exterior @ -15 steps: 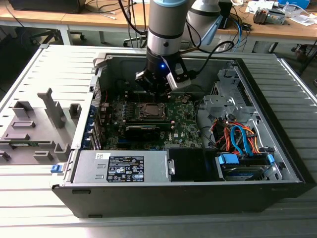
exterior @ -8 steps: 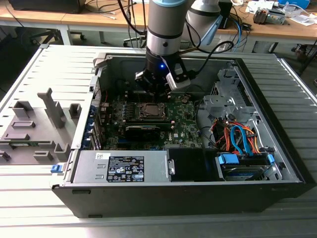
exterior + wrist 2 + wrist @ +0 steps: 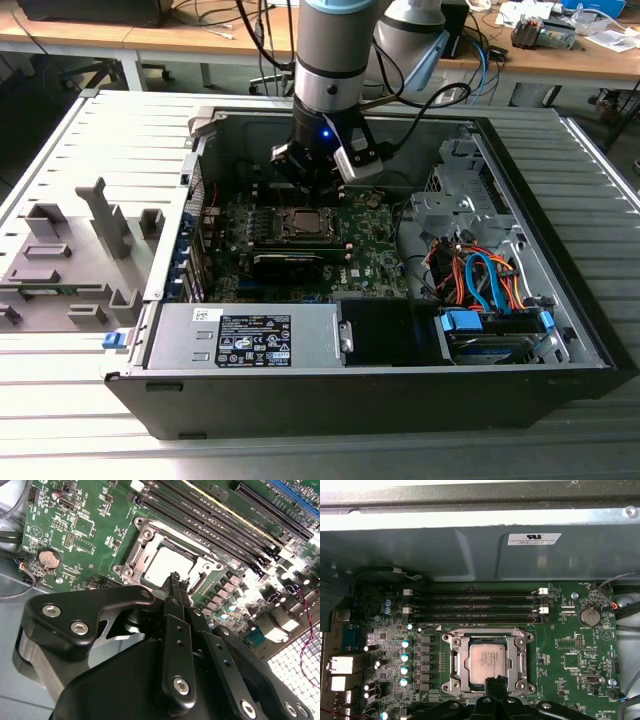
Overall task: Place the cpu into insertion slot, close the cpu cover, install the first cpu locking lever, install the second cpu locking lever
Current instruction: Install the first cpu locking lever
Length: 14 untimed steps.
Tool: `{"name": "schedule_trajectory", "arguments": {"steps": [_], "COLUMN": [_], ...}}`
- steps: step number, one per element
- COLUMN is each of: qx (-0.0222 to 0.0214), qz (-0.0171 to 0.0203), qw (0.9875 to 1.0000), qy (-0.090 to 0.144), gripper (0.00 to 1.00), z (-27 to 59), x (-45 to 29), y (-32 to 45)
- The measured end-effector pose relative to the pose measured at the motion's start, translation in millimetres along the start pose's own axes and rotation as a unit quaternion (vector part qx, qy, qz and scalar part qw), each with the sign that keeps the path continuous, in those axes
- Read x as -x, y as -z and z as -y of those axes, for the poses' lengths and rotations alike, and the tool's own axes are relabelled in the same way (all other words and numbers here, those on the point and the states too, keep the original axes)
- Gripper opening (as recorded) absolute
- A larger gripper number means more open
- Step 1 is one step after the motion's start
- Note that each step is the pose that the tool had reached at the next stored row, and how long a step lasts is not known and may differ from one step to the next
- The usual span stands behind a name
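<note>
Chip (image 3: pixel 490 661) lies flat in its socket (image 3: pixel 454 666) just beyond my fingertips, cover (image 3: pixel 516 666) down around it to pin it; my gripper (image 3: pixel 174 578) hovers clenched and empty over the frame's edge.

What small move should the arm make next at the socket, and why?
Probably ease straight down a little. The cpu already lies in the insertion slot, framed by the cpu cover, and the gripper sits at the cover's near edge in both wrist views.
</note>
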State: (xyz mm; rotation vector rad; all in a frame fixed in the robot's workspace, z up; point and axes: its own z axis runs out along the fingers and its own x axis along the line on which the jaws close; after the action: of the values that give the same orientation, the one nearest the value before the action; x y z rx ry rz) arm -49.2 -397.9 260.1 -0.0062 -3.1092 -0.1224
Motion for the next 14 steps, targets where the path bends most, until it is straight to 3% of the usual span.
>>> {"name": "schedule_trajectory", "arguments": {"steps": [10, 12, 14], "qx": [0.0002, 0.0007, 0.0007], "qz": [0.0000, 0.0000, 0.0000], "qw": [1.0000, 1.0000, 1.0000], "qy": [0.000, 0.000, 0.000], "gripper": [0.11, 0.11, 0.11], "z": [0.7, 1.4, 1.4], "x": [-2.4, -7.5, -7.8], "y": [0.0, 0.0, 0.0]}}
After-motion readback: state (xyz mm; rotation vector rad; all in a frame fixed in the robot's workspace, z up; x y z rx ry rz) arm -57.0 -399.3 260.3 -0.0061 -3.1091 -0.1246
